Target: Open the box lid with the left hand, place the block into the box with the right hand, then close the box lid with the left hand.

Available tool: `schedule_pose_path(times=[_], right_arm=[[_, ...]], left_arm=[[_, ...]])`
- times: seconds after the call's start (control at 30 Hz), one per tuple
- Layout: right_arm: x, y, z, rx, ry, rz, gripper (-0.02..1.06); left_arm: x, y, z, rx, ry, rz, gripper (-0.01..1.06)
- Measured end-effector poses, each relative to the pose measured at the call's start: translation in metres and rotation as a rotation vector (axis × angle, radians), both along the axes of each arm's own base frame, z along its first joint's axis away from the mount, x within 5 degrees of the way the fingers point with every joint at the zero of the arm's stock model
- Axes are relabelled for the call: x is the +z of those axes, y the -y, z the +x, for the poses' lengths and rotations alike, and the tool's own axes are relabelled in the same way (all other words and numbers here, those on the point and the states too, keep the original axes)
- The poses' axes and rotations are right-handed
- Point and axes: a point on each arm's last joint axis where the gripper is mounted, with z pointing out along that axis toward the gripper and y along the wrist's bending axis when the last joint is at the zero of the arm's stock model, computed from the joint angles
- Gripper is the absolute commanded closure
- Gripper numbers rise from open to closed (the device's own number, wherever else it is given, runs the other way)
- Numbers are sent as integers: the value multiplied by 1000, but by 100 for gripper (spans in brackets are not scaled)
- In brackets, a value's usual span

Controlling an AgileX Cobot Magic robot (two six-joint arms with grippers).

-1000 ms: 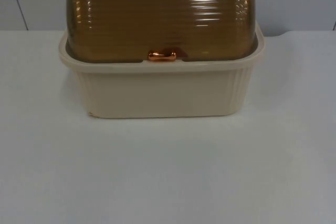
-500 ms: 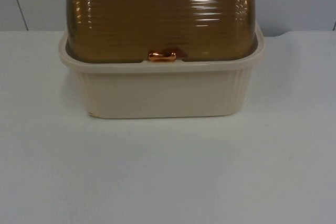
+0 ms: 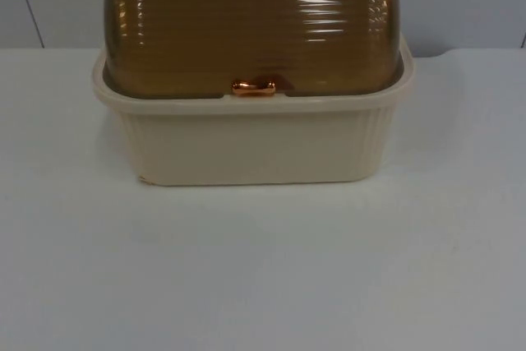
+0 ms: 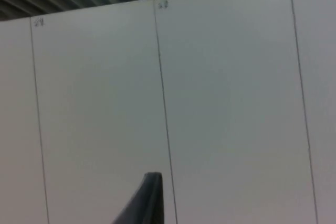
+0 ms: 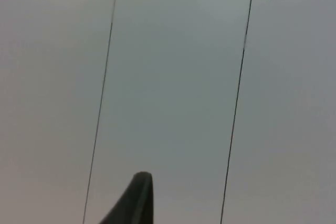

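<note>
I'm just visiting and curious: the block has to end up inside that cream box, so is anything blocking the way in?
Yes. The ribbed amber see-through lid sits shut over the cream plastic box, its copper handle down at the front rim, so the opening is covered. Both wrist views face the grey partition wall.

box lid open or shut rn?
Shut: the amber lid sits down inside the cream box's rim, handle at the front edge.

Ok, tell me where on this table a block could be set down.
The widest bare stretch of the white table runs in front of the cream box. Narrower bare strips lie on either side of the box, reaching back to the grey partition wall. The box with its closed amber lid takes the middle rear.
</note>
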Motion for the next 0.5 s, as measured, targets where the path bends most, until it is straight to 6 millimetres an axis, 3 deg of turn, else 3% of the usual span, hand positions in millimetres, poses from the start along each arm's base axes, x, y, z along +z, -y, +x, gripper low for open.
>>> schedule_pose_path(times=[0.2, 0.5], right_arm=[[-16, -3, 3, 45, -96, 9, 0], [-16, -7, 2, 117, -106, 12, 0]], left_arm=[[-25, 3, -28, -25, 24, -12, 0], [-27, 6, -30, -66, 19, -10, 0]])
